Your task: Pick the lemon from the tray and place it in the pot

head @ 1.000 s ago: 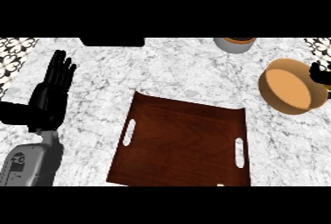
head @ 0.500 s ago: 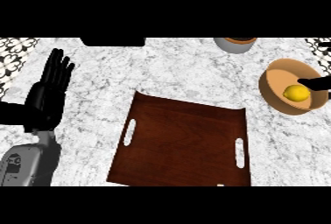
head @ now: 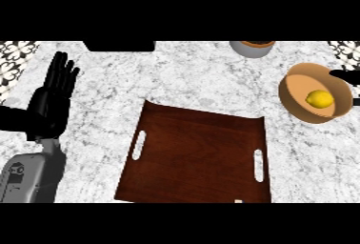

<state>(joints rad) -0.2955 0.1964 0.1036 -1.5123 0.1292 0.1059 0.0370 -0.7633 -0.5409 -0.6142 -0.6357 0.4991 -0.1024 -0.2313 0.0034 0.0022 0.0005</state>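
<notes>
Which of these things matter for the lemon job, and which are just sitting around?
Part of the job:
- lemon, already lying in the pot
- pot, right of the tray
- tray, nothing on it
- right robot hand, at the pot's far edge

Just there:
- grey cup at the top edge
- left robot hand, resting open

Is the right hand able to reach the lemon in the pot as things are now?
Probably yes. The right hand shows only at the view's right edge, just beside the pot, and the lemon lies uncovered inside it. Nothing stands between them; the pot's rim is the only thing to clear.
</notes>
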